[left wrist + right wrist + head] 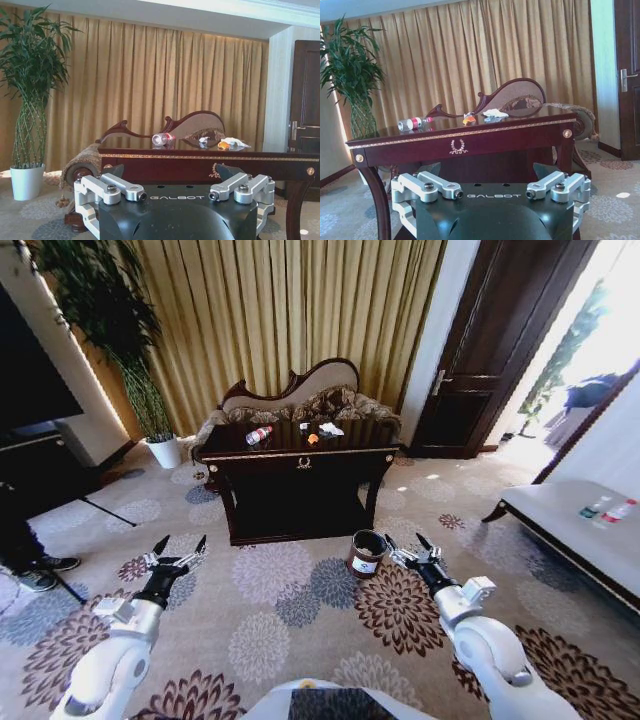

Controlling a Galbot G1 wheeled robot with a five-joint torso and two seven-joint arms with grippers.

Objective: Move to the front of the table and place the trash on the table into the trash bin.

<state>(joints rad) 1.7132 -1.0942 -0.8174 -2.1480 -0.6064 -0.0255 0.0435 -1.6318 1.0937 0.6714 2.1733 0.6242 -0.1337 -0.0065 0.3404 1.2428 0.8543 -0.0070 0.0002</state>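
The dark brown table (pixel 300 462) with gold trim stands ahead across the carpet. On its top lie the trash: a clear bottle (pixel 259 435) with a red label, an orange scrap (pixel 313 439) and white paper (pixel 330 429). The brown trash bin (pixel 367 552) sits on the floor at the table's front right, just left of my right gripper (pixel 405 545), which is open and holds nothing. My left gripper (pixel 181 543) is also open and holds nothing, raised to about table-top height. Both wrist views face the table (pixel 200 162) (pixel 520 137), with the bottle (pixel 163 139) (pixel 413 123) lying on its side.
A carved sofa (pixel 300 395) stands behind the table against gold curtains. A potted plant (pixel 160 445) is at the back left, a dark door (pixel 490 360) at the back right. A pale bench (pixel 590 530) lines the right side. Patterned carpet lies open before the table.
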